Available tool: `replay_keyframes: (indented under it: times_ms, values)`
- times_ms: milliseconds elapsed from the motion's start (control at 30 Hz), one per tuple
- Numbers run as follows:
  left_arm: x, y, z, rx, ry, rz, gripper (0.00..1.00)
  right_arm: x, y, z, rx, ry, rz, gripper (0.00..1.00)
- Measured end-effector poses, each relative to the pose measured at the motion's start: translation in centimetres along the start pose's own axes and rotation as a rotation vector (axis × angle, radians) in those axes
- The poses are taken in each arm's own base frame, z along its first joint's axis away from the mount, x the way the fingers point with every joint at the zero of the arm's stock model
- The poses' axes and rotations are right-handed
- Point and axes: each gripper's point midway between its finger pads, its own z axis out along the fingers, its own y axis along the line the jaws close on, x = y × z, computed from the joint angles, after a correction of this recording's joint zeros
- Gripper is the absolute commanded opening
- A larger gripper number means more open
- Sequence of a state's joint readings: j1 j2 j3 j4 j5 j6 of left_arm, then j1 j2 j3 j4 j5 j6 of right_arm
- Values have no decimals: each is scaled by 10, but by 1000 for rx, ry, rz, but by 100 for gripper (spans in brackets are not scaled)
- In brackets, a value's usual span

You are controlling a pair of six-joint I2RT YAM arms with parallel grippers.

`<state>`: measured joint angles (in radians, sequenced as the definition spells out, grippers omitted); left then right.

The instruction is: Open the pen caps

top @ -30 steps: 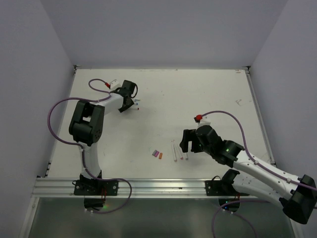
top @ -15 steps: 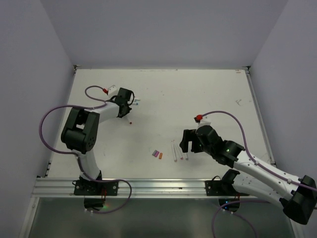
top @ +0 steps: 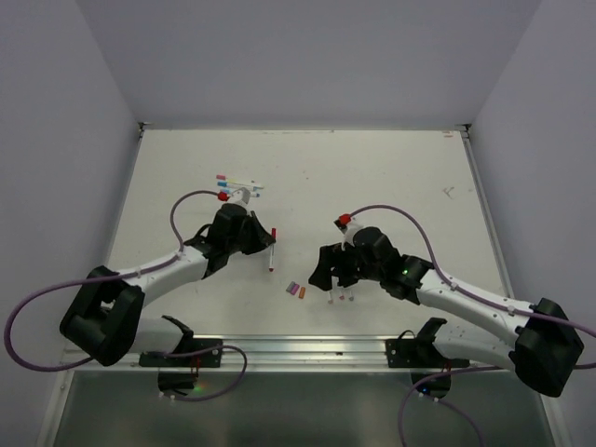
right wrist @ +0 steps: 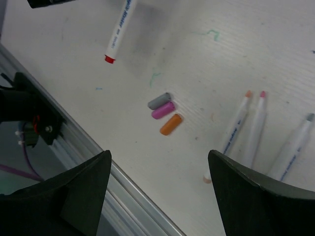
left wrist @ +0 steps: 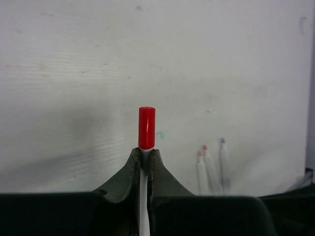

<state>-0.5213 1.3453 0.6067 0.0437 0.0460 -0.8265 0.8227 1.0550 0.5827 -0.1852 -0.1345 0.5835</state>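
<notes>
One pen (left wrist: 143, 196) is sitting pinched by its barrel in my left claw (left wrist: 144, 155), red cap (left wrist: 146, 128) pointing straight up-frame, and it's showing upper left in my spread-open right claw's (right wrist: 158, 162) view.

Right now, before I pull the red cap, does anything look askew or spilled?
Nothing stands out. The red-capped pen sits straight in the left gripper; three loose caps lie together beside three uncapped pens. Only faint ink marks stain the table.
</notes>
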Motion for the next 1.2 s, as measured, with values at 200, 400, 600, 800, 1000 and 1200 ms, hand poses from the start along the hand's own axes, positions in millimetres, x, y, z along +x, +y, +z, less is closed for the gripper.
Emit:
replay_keyframes:
  times_ms: [200, 400, 600, 800, 1000, 1200]
  values:
    - [-2, -68, -37, 300, -88, 47, 0, -15, 39, 14, -193, -24, 27, 81]
    - [-9, -83, -58, 374, -161, -1, 0, -31, 60, 17, -291, -101, 65, 78]
    - [0, -87, -58, 361, -146, -55, 0, -38, 75, 17, -348, -151, 69, 77]
    - [13, -97, -59, 367, -125, -84, 0, -35, 73, 34, -340, -140, 90, 72]
    - [15, -106, -67, 390, -131, -107, 0, -34, 73, 43, -356, -152, 102, 52]
    - [16, -111, -72, 400, -141, -118, 0, -36, 71, 48, -353, -173, 119, 0]
